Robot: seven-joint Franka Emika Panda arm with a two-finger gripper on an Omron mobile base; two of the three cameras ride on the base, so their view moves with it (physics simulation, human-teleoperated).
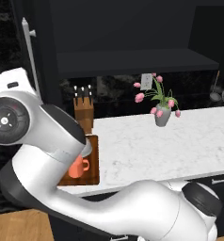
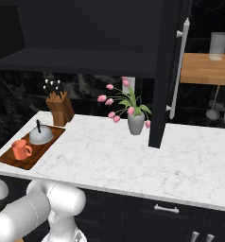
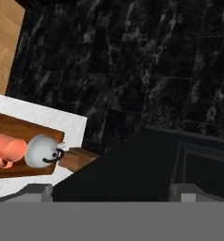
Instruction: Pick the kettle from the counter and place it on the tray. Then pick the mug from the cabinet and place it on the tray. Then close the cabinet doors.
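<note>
The reddish-brown tray [image 2: 36, 152] [image 1: 92, 162] [image 3: 15, 126] lies at the left end of the white counter [image 2: 133, 158] [image 1: 156, 146]. On it stand the silver-grey kettle [image 2: 41, 135] [image 3: 42, 150] and the orange mug [image 2: 21, 150] [image 1: 78, 167] [image 3: 8, 148], side by side. The black cabinet [image 1: 132, 61] stands wide open, its left door [image 1: 44, 61] and right door [image 2: 164, 71] both swung out. My gripper [image 3: 111, 193] is open and high up by the left door. It looks down over a dark panelled door face [image 3: 132, 164], with nothing held between the fingers [image 3: 36, 192].
A wooden knife block [image 2: 59, 108] [image 1: 84, 112] [image 3: 77, 159] stands just behind the tray. A grey vase of pink tulips [image 2: 135, 123] [image 1: 162, 116] sits mid-counter. A wooden shelf with a grey cup [image 2: 220, 45] and hanging utensils [image 2: 212, 113] are at the far right. My arm covers part of the tray in the left base view.
</note>
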